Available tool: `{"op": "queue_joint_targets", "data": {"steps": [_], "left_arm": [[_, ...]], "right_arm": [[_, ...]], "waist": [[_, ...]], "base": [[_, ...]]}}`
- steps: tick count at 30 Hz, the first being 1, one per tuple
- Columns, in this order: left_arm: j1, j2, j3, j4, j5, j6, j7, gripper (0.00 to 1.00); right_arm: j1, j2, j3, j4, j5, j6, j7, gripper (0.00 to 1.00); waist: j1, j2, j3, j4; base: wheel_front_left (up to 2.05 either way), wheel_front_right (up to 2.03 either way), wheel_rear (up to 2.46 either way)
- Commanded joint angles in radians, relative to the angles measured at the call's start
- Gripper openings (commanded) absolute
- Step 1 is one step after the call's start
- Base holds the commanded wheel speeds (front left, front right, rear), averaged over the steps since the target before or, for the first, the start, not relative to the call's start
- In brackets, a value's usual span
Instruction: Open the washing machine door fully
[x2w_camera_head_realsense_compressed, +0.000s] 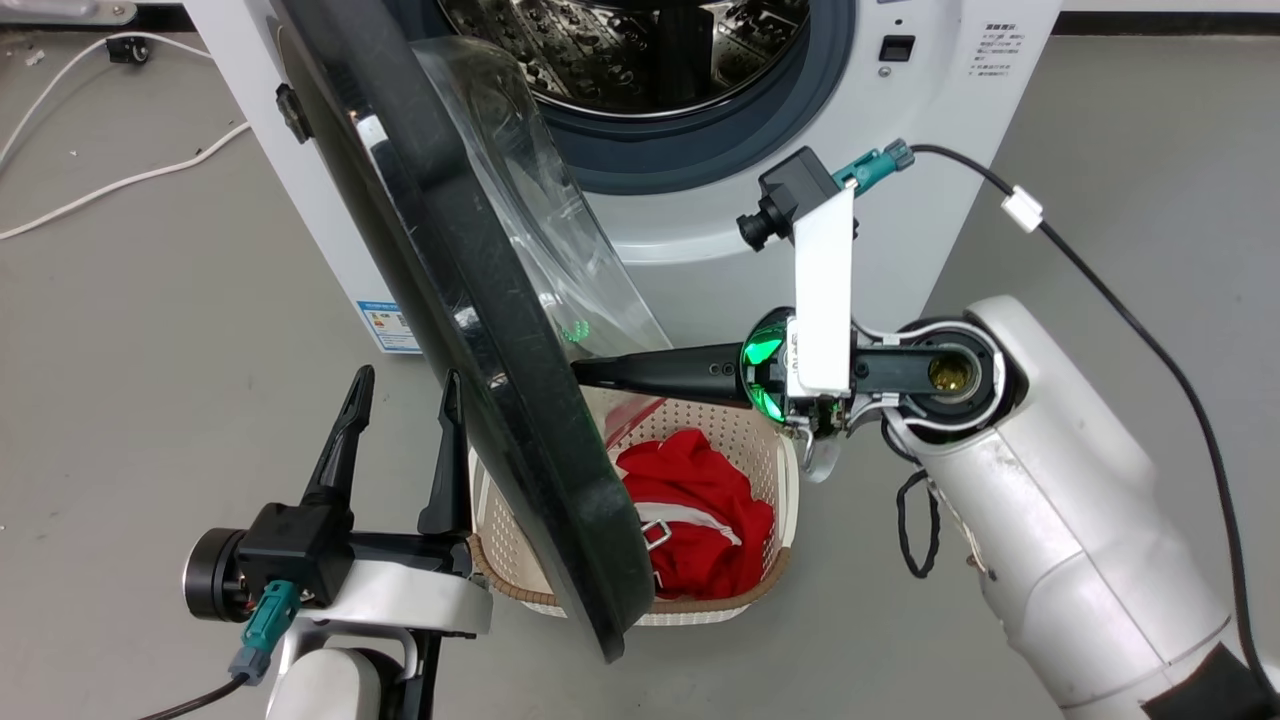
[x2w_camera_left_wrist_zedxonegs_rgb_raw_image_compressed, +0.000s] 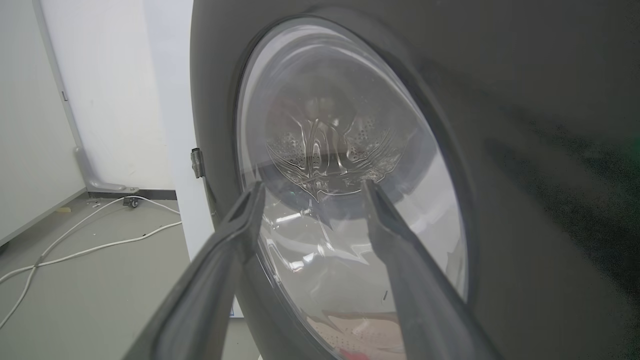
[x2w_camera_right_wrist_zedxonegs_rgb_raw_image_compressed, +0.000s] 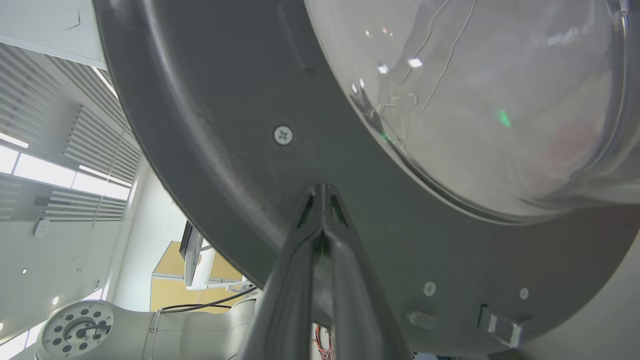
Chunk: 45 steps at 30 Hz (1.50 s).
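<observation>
The washing machine (x2w_camera_head_realsense_compressed: 900, 120) stands at the top of the head view with its steel drum (x2w_camera_head_realsense_compressed: 640, 50) exposed. The washing machine door (x2w_camera_head_realsense_compressed: 470, 330), black with a clear glass bowl (x2w_camera_head_realsense_compressed: 530, 200), hangs partly open and edge-on towards me. My right gripper (x2w_camera_head_realsense_compressed: 585, 372) is shut and points left, its tips against the door's inner side. In the right wrist view the right gripper (x2w_camera_right_wrist_zedxonegs_rgb_raw_image_compressed: 320, 192) presses on the door's grey inner ring (x2w_camera_right_wrist_zedxonegs_rgb_raw_image_compressed: 225, 125) below the bowl (x2w_camera_right_wrist_zedxonegs_rgb_raw_image_compressed: 475, 100). My left gripper (x2w_camera_head_realsense_compressed: 405, 400) is open beside the door's outer face, holding nothing; the left gripper (x2w_camera_left_wrist_zedxonegs_rgb_raw_image_compressed: 311, 187) faces the door's window (x2w_camera_left_wrist_zedxonegs_rgb_raw_image_compressed: 340, 150).
A cream laundry basket (x2w_camera_head_realsense_compressed: 775, 470) with red clothing (x2w_camera_head_realsense_compressed: 700, 510) sits on the floor under the door's lower edge. White cables (x2w_camera_head_realsense_compressed: 120, 180) lie on the grey floor at the left. A blue label (x2w_camera_head_realsense_compressed: 385, 325) marks the machine's lower corner.
</observation>
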Motion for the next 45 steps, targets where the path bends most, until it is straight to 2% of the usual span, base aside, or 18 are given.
{"op": "queue_joint_targets", "data": {"steps": [1, 4, 11, 15, 16, 17, 18, 19, 28, 33, 39, 45], "left_arm": [[0.011, -0.001, 0.003, 0.000, -0.004, 0.007, -0.002, 1.00], [0.017, 0.000, 0.007, 0.002, -0.001, 0.008, -0.002, 1.00], [0.036, 0.000, 0.022, 0.010, 0.007, 0.008, -0.002, 1.00], [0.045, 0.000, 0.026, 0.011, 0.008, 0.009, -0.002, 1.00], [0.049, -0.001, 0.027, 0.011, 0.008, 0.008, -0.002, 1.00], [0.053, -0.001, 0.029, 0.013, 0.009, 0.008, -0.002, 1.00], [0.057, 0.000, 0.030, 0.014, 0.010, 0.007, -0.002, 1.00], [0.060, 0.000, 0.032, 0.014, 0.010, 0.007, -0.002, 1.00], [0.084, 0.000, 0.041, 0.022, 0.011, 0.005, -0.002, 1.00], [0.099, -0.001, 0.046, 0.026, 0.017, 0.005, -0.002, 1.00], [0.108, 0.000, 0.054, 0.022, 0.035, 0.002, -0.002, 1.00], [0.115, 0.000, 0.064, 0.011, 0.055, -0.003, -0.002, 1.00]], "right_arm": [[0.026, 0.007, 0.009, -0.018, 0.014, 0.000, -0.024, 0.00], [0.055, 0.005, -0.012, -0.045, 0.018, 0.000, -0.108, 0.00], [0.142, 0.004, -0.147, -0.088, -0.022, 0.000, -0.424, 0.00], [0.201, -0.020, -0.198, -0.125, -0.029, 0.000, -0.506, 0.00], [0.226, -0.020, -0.217, -0.138, -0.020, 0.000, -0.529, 0.09], [0.248, -0.025, -0.235, -0.155, -0.020, 0.000, -0.555, 0.39], [0.272, -0.028, -0.254, -0.173, -0.022, 0.000, -0.584, 0.75], [0.299, -0.030, -0.274, -0.189, -0.019, 0.000, -0.614, 1.00], [0.554, -0.031, -0.377, -0.333, -0.119, 0.000, -0.881, 1.00], [0.668, -0.035, -0.414, -0.365, -0.271, 0.000, -1.044, 1.00], [0.753, -0.048, -0.480, -0.382, -0.578, 0.000, -1.191, 1.00], [0.789, -0.027, -0.593, -0.473, -1.103, 0.000, -1.226, 1.00]], "waist": [[0.0001, 0.0000, -0.003, -0.006], [0.0001, 0.0000, -0.013, -0.013], [0.0001, 0.0000, -0.044, -0.030], [0.0001, 0.0000, -0.056, -0.038], [0.0001, 0.0000, -0.058, -0.041], [0.0001, 0.0000, -0.061, -0.043], [0.0001, 0.0000, -0.065, -0.045], [0.0001, 0.0000, -0.067, -0.047], [0.0001, 0.0000, -0.097, -0.061], [0.0001, 0.0000, -0.116, -0.064], [0.0001, 0.0000, -0.134, -0.066], [0.0001, 0.0000, -0.138, -0.071]], "base": [[0.00, 0.00, 0.00], [0.00, 0.00, 0.00], [0.00, 0.00, 0.00], [0.00, 0.00, 0.00], [0.00, 0.00, 0.00], [0.00, 0.00, 0.00], [0.00, 0.00, 0.00], [0.00, 0.00, 0.00], [0.00, 0.00, 0.00], [0.00, 0.00, 0.00], [0.00, 0.00, 0.00], [0.00, 0.00, 0.00]]}}
